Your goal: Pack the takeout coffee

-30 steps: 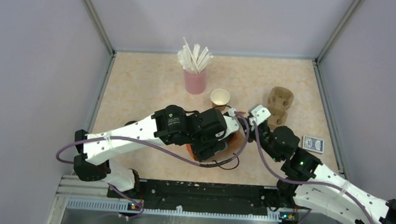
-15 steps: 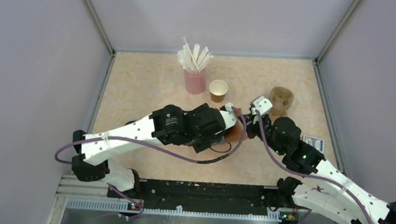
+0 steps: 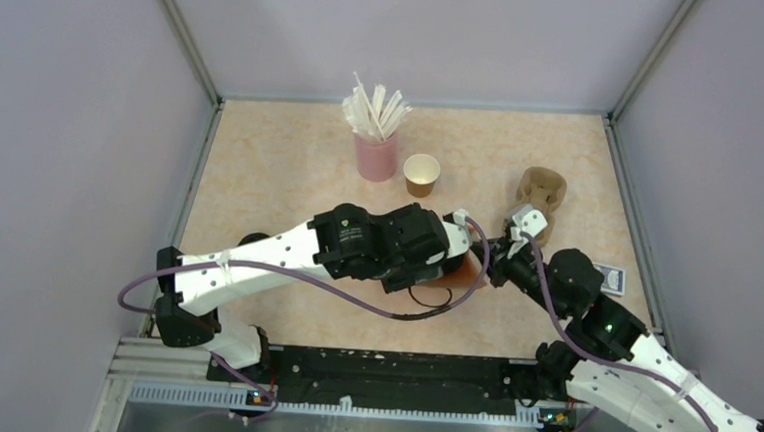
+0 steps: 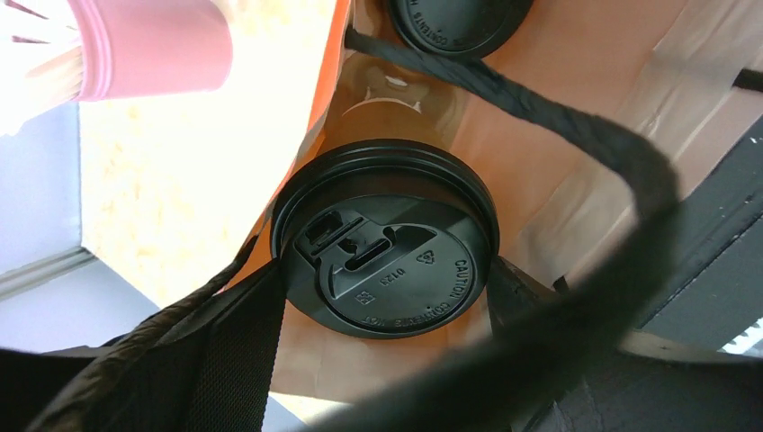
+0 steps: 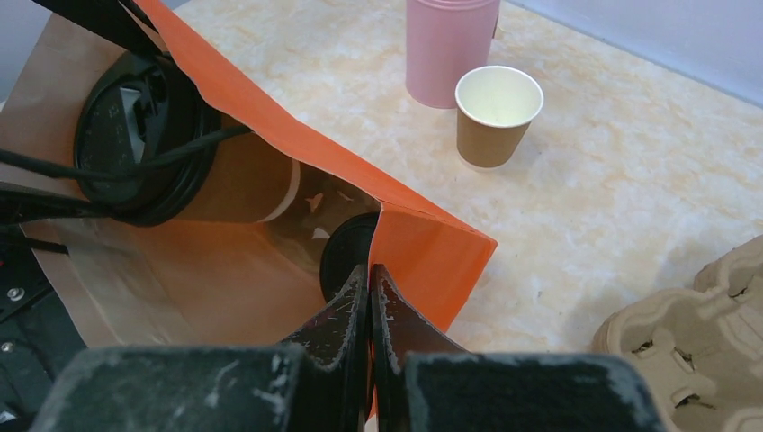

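**Fig.** Left gripper (image 4: 385, 297) clasped a black-lidded brown paper cup (image 4: 387, 238) inside the orange paper bag (image 5: 423, 241), its rim pinched by the right gripper (image 5: 370, 292). A second lidded cup (image 4: 454, 18) lay beyond; a lidless cup (image 5: 498, 112) stood ahead, unpacked.

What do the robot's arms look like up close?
The left arm and right arm have white shells with chunky black joints. A purple cable loops along each. The right tool has flat black fingers, scuffed white.
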### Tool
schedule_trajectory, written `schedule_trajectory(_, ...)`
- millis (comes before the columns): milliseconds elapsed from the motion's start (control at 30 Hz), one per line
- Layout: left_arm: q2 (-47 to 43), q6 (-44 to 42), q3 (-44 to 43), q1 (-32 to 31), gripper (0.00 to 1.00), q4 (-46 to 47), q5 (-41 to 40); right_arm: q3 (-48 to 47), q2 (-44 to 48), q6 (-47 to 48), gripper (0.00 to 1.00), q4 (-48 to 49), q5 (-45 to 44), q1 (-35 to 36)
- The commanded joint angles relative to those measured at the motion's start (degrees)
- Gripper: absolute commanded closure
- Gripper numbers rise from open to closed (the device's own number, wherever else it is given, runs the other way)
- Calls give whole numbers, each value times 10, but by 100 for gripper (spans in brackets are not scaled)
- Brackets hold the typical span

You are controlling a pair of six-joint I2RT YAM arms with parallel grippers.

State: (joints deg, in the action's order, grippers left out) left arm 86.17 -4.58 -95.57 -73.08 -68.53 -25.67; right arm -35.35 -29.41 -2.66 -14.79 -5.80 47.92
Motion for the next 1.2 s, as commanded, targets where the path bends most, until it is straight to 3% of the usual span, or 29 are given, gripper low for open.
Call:
schedule_trajectory(0, 7, -1, -13, 6, 55, 16, 49, 11, -1, 14, 100, 5, 24, -2)
schedule_trajectory(267, 15, -1, -47, 37, 56, -14, 87, 6, -13, 54, 100, 11, 29, -3)
schedule_trajectory(533, -33, -26, -34, 47, 56, 1, 130, 6, -19, 9, 100, 12, -4, -3)
schedule_trajectory(600, -42, -28, -22, 48, 55, 7, 133, 6, -15, 3, 96, 10, -1, -2)
schedule_trajectory(1000, -47, -57, -25, 48, 56, 15, 211, -4, 1, 23, 100, -21, 13, -3)
schedule_trajectory(1167, -48, -66, -25, 48, 57, 10, 209, -40, -39, -13, 100, -55, 13, -3)
